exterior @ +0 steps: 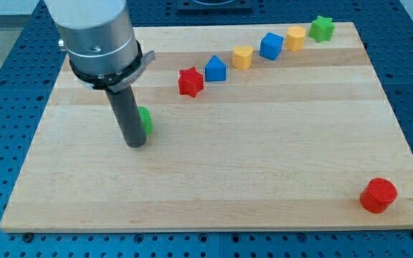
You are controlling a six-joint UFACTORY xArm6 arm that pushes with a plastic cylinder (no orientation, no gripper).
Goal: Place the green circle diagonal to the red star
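Beside green circle (145, 120), my tip (135, 144), touching

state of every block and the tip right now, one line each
my tip: down on the board, against the green circle's left side
green circle: mostly hidden behind the rod, lower left of the red star, apart from it
red star: upright, left end of the diagonal row
blue house-shaped block: beside the red star
yellow block: in the row
blue block: in the row
yellow block by the green star: in the row
green star: top right end
red cylinder: alone, bottom right corner
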